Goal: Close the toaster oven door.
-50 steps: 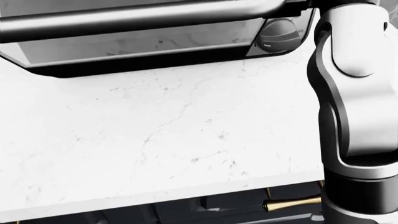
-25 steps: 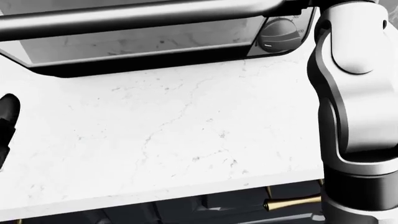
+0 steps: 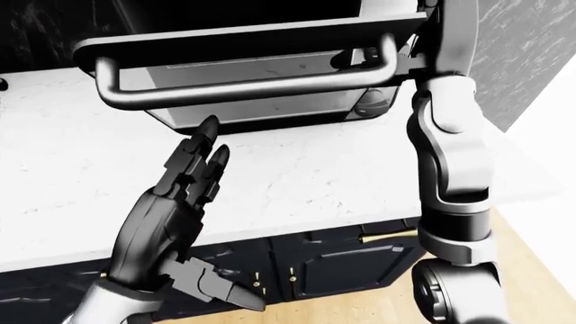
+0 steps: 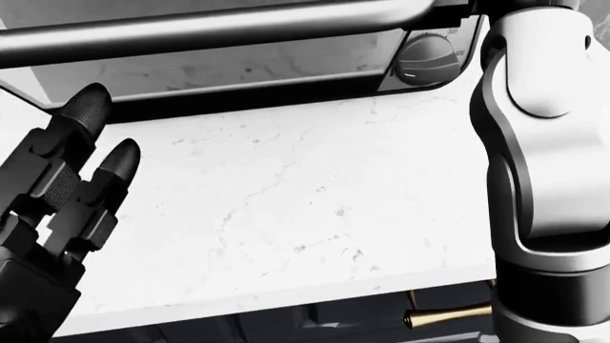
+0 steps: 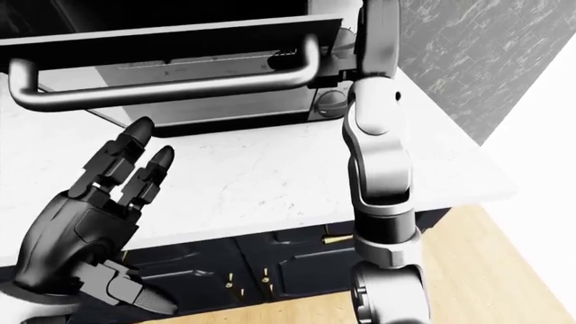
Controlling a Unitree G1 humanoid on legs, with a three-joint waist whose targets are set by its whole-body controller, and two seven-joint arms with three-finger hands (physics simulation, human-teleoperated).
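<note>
The toaster oven [image 3: 270,101] stands at the top of the left-eye view on the white marble counter [image 3: 297,175]. Its glass door [image 3: 261,40] hangs open and nearly flat, with the thick metal handle bar [image 3: 243,88] facing me. My black left hand [image 3: 205,150] is raised just under that bar, open, its fingertips [image 4: 91,103] close below the handle and not touching it. My right forearm [image 3: 446,148] rises along the oven's right side past the control knob [image 4: 426,58]. The right hand is beyond the top edge of the views.
Dark cabinet doors with brass pulls [image 3: 387,236] sit under the counter edge. A grey marbled wall [image 3: 531,47] stands at the right, with wooden floor [image 3: 531,270] below it. The counter ends just right of my right arm.
My left hand has come up from the lower left into the head view, fingers outstretched toward the door handle. The right arm and the door have barely moved.
</note>
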